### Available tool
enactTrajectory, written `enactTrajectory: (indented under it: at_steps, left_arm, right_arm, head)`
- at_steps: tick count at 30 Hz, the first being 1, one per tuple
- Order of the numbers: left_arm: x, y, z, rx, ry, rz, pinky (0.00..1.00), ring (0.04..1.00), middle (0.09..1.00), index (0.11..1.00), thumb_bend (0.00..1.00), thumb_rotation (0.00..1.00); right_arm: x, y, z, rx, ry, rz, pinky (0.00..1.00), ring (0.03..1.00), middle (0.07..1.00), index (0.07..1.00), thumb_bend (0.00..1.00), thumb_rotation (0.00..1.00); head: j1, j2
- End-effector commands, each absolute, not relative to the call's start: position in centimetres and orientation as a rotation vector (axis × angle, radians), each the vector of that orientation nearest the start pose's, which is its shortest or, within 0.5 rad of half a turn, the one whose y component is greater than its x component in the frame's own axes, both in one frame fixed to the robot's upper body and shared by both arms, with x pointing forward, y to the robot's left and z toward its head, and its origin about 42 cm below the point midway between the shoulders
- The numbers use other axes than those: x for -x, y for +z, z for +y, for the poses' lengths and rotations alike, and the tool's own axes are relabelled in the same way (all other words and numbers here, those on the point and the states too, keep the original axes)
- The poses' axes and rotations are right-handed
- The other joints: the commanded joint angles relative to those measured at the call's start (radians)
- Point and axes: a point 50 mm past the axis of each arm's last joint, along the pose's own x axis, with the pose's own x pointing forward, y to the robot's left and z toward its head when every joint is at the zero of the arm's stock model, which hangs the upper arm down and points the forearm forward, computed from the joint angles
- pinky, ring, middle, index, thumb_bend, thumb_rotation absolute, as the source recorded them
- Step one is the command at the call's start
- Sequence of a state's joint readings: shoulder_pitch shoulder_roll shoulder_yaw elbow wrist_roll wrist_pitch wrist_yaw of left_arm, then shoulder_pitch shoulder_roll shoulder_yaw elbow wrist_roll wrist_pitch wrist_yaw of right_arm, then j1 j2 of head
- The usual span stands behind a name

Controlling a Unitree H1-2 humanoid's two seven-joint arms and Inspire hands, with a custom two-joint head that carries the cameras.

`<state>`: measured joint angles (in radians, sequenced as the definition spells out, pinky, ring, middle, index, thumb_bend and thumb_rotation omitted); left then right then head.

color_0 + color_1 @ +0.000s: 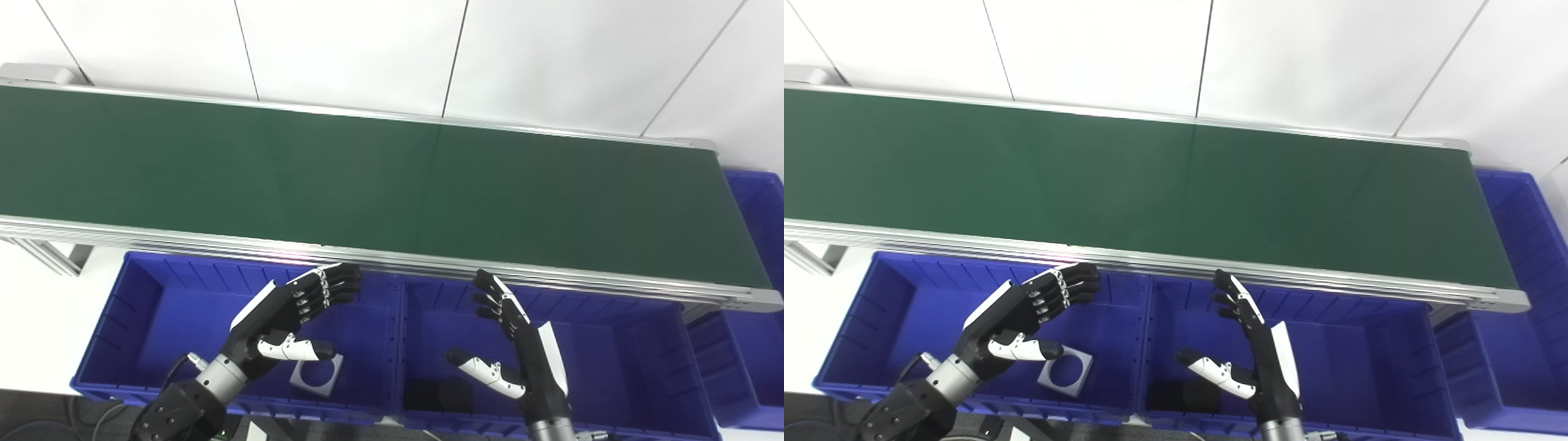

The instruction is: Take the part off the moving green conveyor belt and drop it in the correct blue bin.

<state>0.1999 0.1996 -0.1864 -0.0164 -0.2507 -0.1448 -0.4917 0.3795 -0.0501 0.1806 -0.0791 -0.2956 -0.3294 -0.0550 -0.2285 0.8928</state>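
1 green belt (367, 184) runs across the top, w/ nothing seen on it. 3 blue bins show: left bin (153, 300), middle bin (612, 343), and 1 more bin (759, 245) at the belt's right end. 1 gray square part w/ a round hole (316, 375) lies in the left bin. 1 dark thing (438, 395) sits in the middle bin; can't tell what. 2 hands: left hand (288, 315) and right hand (514, 343) hang over the bins, fingers spread, holding nothing.
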Motion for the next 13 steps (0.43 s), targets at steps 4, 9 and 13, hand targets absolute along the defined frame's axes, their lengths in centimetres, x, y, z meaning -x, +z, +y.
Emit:
enactTrajectory:
  at_steps: [4, 9, 13]
  left_arm:
    - [-20.43, 6.59, 21.75, 0.047, -0.557, -0.048, 0.84, 0.847, 0.862, 0.870, 0.93, 0.30]
    - [-20.39, 6.17, 21.79, 0.051, -0.500, -0.078, 0.86, 0.852, 0.872, 0.885, 0.92, 0.29]
    - [-20.37, 5.99, 21.81, 0.033, -0.481, -0.088, 0.88, 0.868, 0.881, 0.888, 0.90, 0.27]
  right_arm:
    - [-15.29, 6.54, -18.78, 0.272, 0.127, -0.072, 0.77, 0.826, 0.875, 0.897, 0.81, 0.56]
    - [-15.38, 6.60, -18.76, 0.278, 0.130, -0.071, 0.77, 0.823, 0.872, 0.897, 0.81, 0.57]
    - [-15.43, 6.61, -18.71, 0.280, 0.130, -0.073, 0.76, 0.823, 0.871, 0.896, 0.81, 0.57]
  head:
    - [0.001, -0.001]
    - [0.004, 0.000]
    - [0.004, 0.000]
